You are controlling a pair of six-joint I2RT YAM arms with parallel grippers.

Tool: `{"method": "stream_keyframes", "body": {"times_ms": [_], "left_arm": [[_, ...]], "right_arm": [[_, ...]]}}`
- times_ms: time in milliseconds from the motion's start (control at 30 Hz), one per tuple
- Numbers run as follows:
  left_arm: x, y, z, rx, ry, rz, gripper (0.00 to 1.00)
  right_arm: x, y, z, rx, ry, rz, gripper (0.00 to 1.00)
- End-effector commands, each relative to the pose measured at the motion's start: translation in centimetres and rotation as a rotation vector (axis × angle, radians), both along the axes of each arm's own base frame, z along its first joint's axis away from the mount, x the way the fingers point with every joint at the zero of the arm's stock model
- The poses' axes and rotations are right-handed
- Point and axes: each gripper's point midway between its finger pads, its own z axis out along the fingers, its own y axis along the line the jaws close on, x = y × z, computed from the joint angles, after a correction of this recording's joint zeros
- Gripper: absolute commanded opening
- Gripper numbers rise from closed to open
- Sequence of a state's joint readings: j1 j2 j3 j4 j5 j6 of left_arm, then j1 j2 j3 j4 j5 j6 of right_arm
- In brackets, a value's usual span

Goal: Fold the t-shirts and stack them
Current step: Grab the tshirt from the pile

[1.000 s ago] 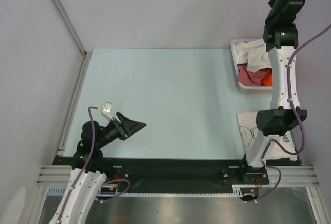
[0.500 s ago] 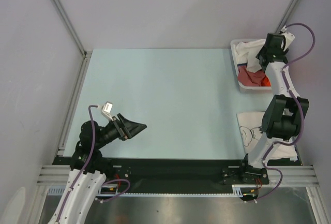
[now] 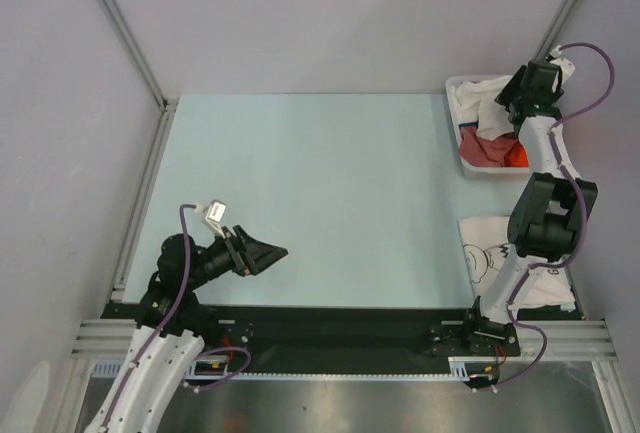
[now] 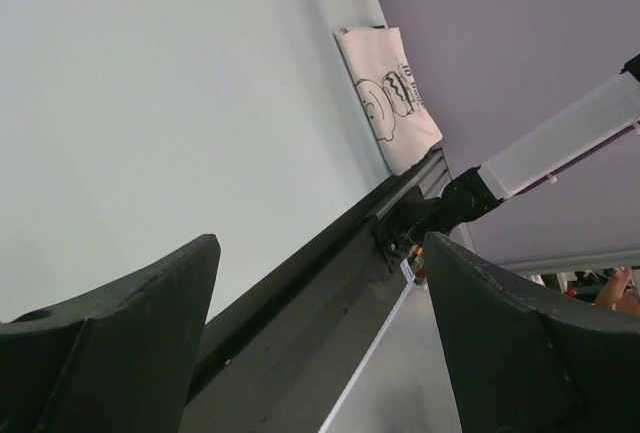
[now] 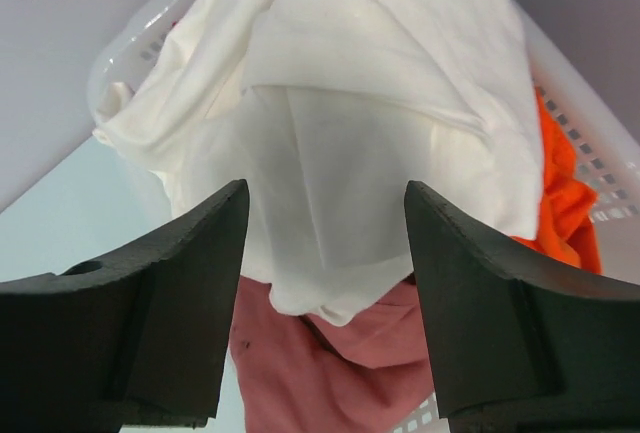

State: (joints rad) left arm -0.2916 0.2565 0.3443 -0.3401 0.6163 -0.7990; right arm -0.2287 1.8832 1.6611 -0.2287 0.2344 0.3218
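My right gripper [image 5: 325, 193] wide open, holds nothing, hangs over white shirt [image 5: 350, 103] in basket [image 5: 600, 143], far right. Pink shirt [image 5: 330, 373], orange shirt [image 5: 565, 213] beside it. My left gripper [image 3: 272, 251] wide open, holds nothing, near left. Printed shirt [image 3: 488, 248] flat, near right. Table [image 3: 330, 183] pale blue, smooth; walls [image 3: 330, 23] grey-lilac.

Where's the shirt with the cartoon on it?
In the top view, the cartoon-print shirt lies flat at the near right corner of the table, by the right arm.
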Motion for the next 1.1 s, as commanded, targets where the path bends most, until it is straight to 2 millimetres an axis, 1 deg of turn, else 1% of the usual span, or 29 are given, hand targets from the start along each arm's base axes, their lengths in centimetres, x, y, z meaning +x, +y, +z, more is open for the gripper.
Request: {"method": "stream_keyframes", "body": {"times_ms": [0,100,133,200,233,300,333,367,400,467,500,567,600,700,733,767,833,867,900,933,967,1000,1033,1067], "left_arm": [[0.3,0.2,1.5,0.023,-0.059,0.005,0.89],[0.4,0.1,1.6,0.020,-0.056,0.004,0.89],[0.4,0.1,1.6,0.020,-0.056,0.004,0.89],[0.3,0.0,1.5,0.021,-0.041,-0.005,0.89],[0.4,-0.1,1.4,0.023,-0.031,-0.008,0.89],[0.4,-0.3,0.8,0.028,0.011,-0.029,0.88],[0.4,-0.5,0.8,0.030,0.021,-0.038,0.87],[0.4,-0.5,0.8,0.031,0.029,-0.045,0.87],[0.4,-0.6,0.7,0.036,0.035,-0.053,0.86],[0.5,-0.7,0.9,0.036,0.036,-0.057,0.86],[0.5,-0.7,1.0,0.036,0.033,-0.059,0.86],[0.5,-0.6,1.6,0.033,0.010,-0.055,0.87],[0.5,-0.6,1.7,0.033,0.008,-0.055,0.87],[0.5,-0.6,2.1,0.029,0.004,-0.050,0.87],[0.5,-0.6,2.1,0.028,0.006,-0.052,0.87],[0.5,-0.6,2.1,0.027,0.007,-0.051,0.87],[0.4,-0.6,1.9,0.028,0.014,-0.051,0.87],[0.4,-0.6,1.8,0.027,0.012,-0.048,0.87],[0.3,-0.6,1.8,0.023,0.016,-0.045,0.87],[0.3,-0.6,1.7,0.021,0.020,-0.045,0.87],[0.3,-0.6,1.8,0.020,0.020,-0.045,0.86],[0.3,-0.5,2.0,0.021,0.012,-0.041,0.86],[0.3,-0.5,2.0,0.024,0.012,-0.039,0.86],[0.3,-0.3,2.2,0.030,0.011,-0.033,0.87]], "right_arm": [[1.5,0.3,0.2,0.014,-0.031,0.019,0.68],[1.2,-0.3,-0.5,-0.012,-0.007,-0.006,0.63],[1.3,-0.5,-0.7,-0.019,0.000,-0.009,0.56],[1.2,-1.0,-0.6,-0.034,0.003,-0.023,0.49],[1.3,-1.1,-0.4,-0.040,-0.001,-0.024,0.33],[1.4,-1.3,0.4,-0.054,-0.013,-0.030,0.16],[1.5,-1.1,0.7,-0.062,-0.013,-0.027,0.05],[1.8,-1.5,2.7,-0.089,-0.039,-0.044,0.00],[1.7,-1.6,3.4,-0.106,-0.034,-0.058,0.00],[1.5,-1.8,6.5,-0.163,-0.072,-0.100,0.00],[1.4,-2.0,9.6,-0.197,-0.119,-0.119,0.00],[0.9,-2.3,12.7,-0.225,-0.168,-0.156,0.00],[0.5,-2.2,15.8,-0.238,-0.226,-0.161,0.00],[-0.1,-1.9,19.8,-0.242,-0.311,-0.166,0.00],[-0.6,-1.8,22.0,-0.245,-0.369,-0.172,0.00],[-1.1,-1.8,23.4,-0.253,-0.411,-0.183,0.00],[-2.0,-1.8,27.4,-0.272,-0.537,-0.201,0.00],[-2.3,-2.0,28.5,-0.283,-0.572,-0.221,0.00],[-2.5,-2.1,30.4,-0.293,-0.633,-0.233,0.00],[-2.7,-2.6,31.5,-0.298,-0.664,-0.239,0.00],[-2.6,-2.4,33.9,-0.295,-0.733,-0.222,0.00],[-2.4,-2.3,34.8,-0.293,-0.772,-0.215,0.00],[-2.6,-2.0,36.5,-0.288,-0.837,-0.202,0.00],[-2.8,-1.1,38.9,-0.276,-0.919,-0.161,0.00]]}}
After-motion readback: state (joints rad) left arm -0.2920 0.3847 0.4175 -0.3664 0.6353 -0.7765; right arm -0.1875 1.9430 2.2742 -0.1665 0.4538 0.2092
